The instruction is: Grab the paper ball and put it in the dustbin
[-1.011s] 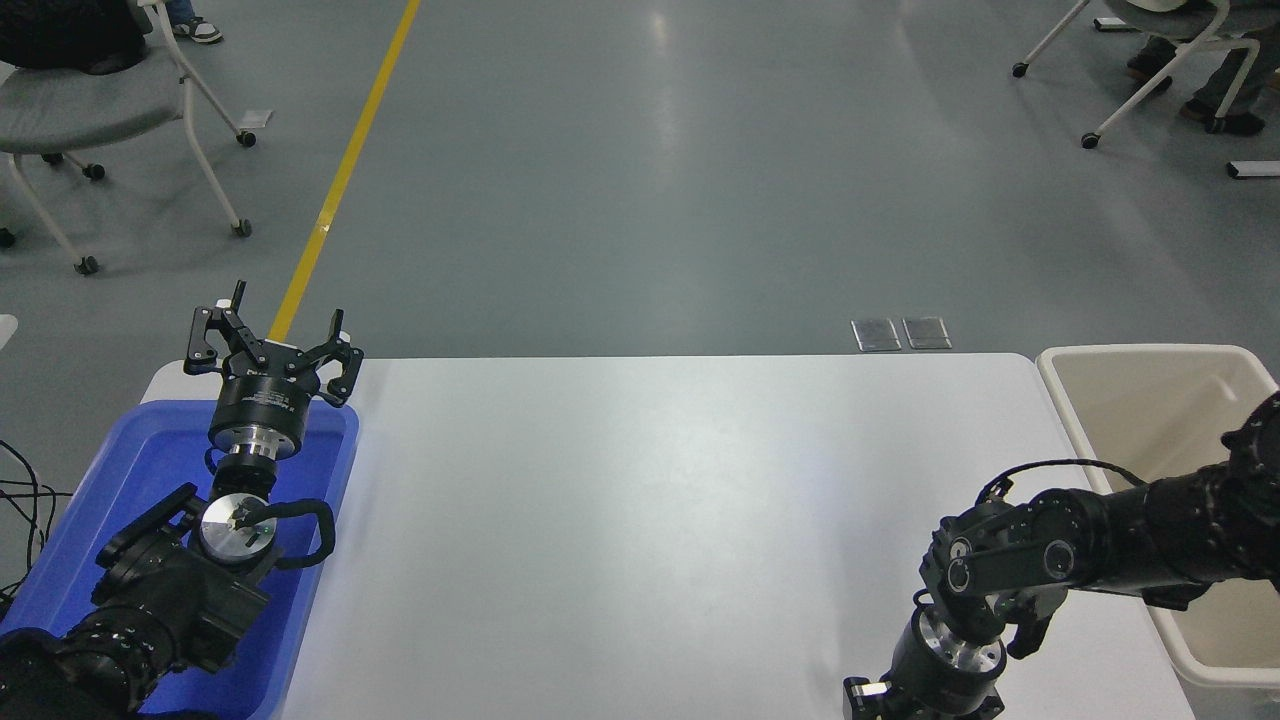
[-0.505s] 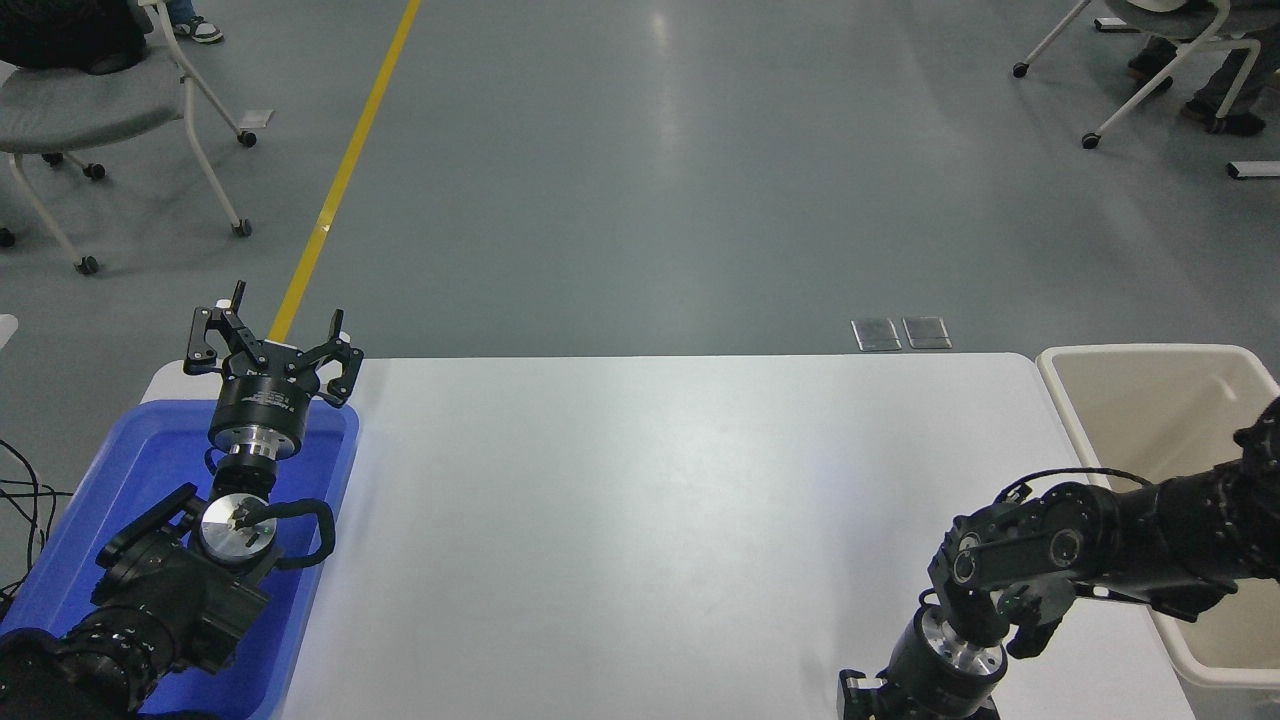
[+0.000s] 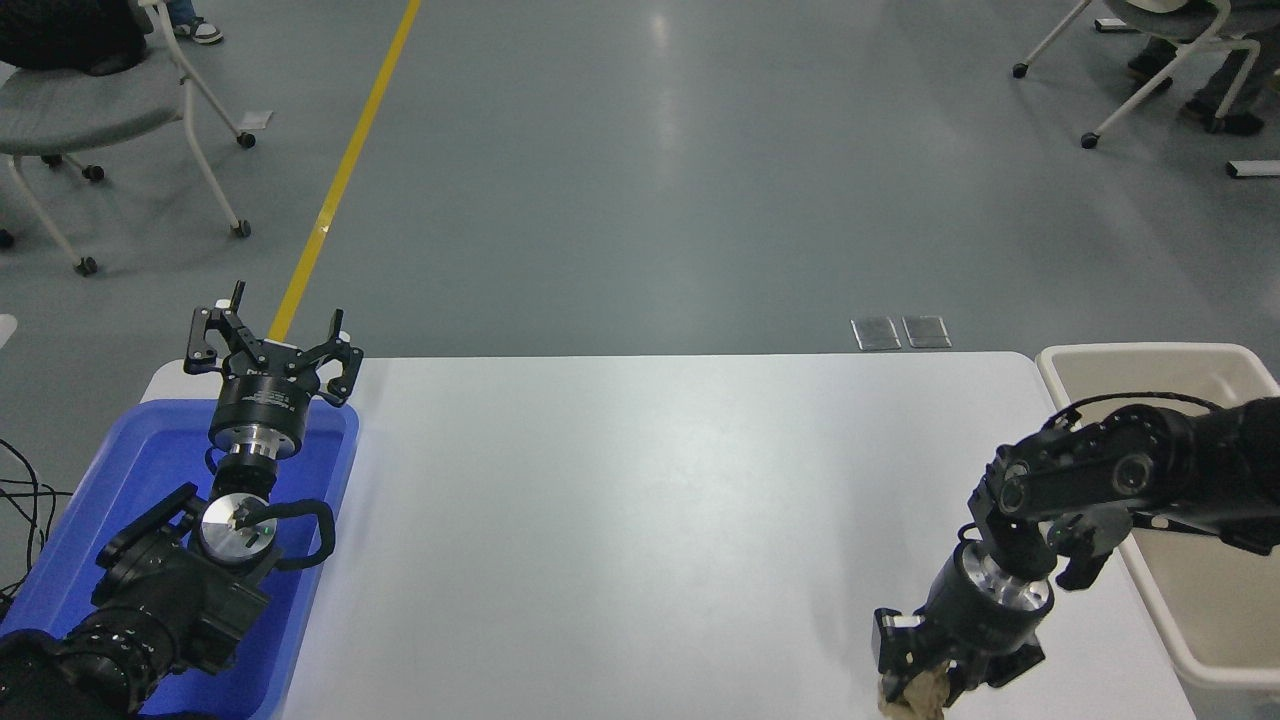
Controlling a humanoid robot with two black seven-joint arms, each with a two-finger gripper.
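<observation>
A crumpled tan paper ball (image 3: 915,695) shows at the bottom edge of the head view, held between the fingers of my right gripper (image 3: 925,688), which points down toward the camera and is shut on it. The right arm reaches in from the right edge over the cream-beige dustbin (image 3: 1150,358), which stands at the table's right end. The ball sits left of the dustbin, above the white table (image 3: 650,500). My left gripper (image 3: 272,345) is parked open at the far left, above the blue tray.
A bright blue tray (image 3: 110,520) lies under the left arm at the table's left end. Chairs on castors stand on the grey floor at the top left and top right, beside a yellow floor line (image 3: 340,180).
The right arm has risen and shifted right toward the dustbin, bringing the gripper and the paper ball into view at the bottom edge. The left arm has not moved.
</observation>
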